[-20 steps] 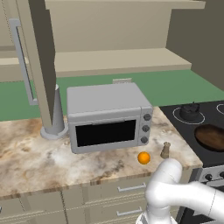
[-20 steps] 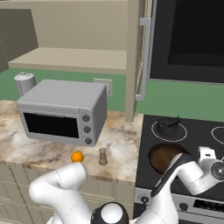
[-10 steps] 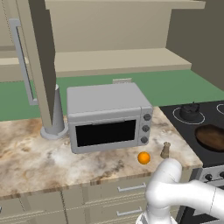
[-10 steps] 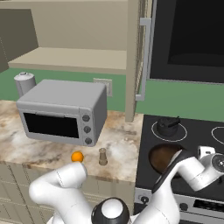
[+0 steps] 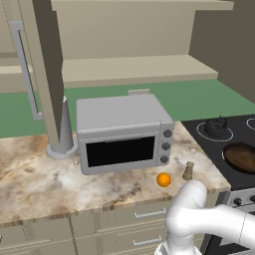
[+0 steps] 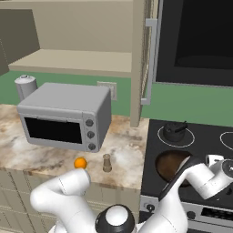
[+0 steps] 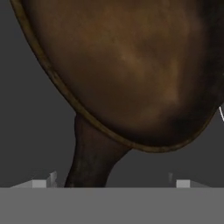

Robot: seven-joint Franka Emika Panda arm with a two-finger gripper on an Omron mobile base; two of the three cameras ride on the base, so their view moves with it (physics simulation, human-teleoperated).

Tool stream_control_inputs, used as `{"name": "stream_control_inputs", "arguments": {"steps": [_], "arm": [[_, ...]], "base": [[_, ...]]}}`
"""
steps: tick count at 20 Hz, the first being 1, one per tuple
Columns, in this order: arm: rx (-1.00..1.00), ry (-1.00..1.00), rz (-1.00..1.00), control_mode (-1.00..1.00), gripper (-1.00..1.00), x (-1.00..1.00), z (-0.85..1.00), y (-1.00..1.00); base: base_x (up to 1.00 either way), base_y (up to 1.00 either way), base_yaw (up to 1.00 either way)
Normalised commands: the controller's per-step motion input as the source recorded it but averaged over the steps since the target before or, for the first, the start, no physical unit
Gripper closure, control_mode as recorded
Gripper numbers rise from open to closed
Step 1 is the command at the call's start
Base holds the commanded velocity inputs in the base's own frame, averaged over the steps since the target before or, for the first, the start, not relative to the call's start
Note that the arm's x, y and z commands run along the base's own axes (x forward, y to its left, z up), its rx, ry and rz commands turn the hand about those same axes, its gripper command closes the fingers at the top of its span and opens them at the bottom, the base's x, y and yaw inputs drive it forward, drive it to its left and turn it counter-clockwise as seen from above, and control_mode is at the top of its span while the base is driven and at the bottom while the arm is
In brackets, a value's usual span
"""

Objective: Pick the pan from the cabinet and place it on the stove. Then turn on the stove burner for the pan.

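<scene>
The dark brown pan (image 5: 242,156) (image 6: 169,164) lies flat on the black glass stove (image 5: 209,144) (image 6: 200,145), at its front left. The burner under it is hidden by the pan. The pan's long handle (image 6: 178,178) (image 7: 89,162) points toward the stove's front. My gripper (image 6: 195,169) (image 7: 113,183) is open just above that handle and holds nothing; one fingertip stands on each side of it. The beige cabinet (image 5: 124,69) (image 6: 77,61) has its door (image 5: 47,74) swung open over a bare shelf.
A small dark lidded pot (image 5: 217,127) (image 6: 175,130) sits on the rear ring. The grey microwave (image 5: 123,132) (image 6: 66,118), an orange (image 5: 163,180) (image 6: 80,163), a small shaker (image 5: 188,171) (image 6: 107,163) and a silver canister (image 6: 25,86) stand on the marble counter. Knobs (image 5: 239,201) line the stove front.
The hand has shifted only slightly near the pan's handle. The jaws stay wide and the pan has moved slightly.
</scene>
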Motion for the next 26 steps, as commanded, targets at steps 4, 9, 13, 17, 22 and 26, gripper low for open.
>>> {"name": "stream_control_inputs", "arguments": {"steps": [4, 9, 13, 17, 22, 26], "arm": [[0.00, 0.02, 0.00, -1.00, -1.00, 0.05, -0.19, 0.20], [0.00, 0.00, 0.00, -1.00, -1.00, 0.05, -0.06, 0.14], [0.00, 0.00, -0.01, -1.00, -1.00, -0.06, 0.00, 0.00], [0.00, 0.04, -0.02, -1.00, -1.00, -0.21, 0.00, 0.00], [0.00, 0.06, -0.02, -1.00, -1.00, -0.22, 0.03, 0.00], [0.01, 0.03, -0.01, -1.00, -1.00, -0.28, 0.16, 0.00]], "base": [[0.00, 0.00, 0.00], [0.00, 0.00, 0.00], [0.00, 0.00, 0.00], [0.00, 0.00, 0.00], [0.00, 0.00, 0.00], [0.00, 0.00, 0.00]]}}
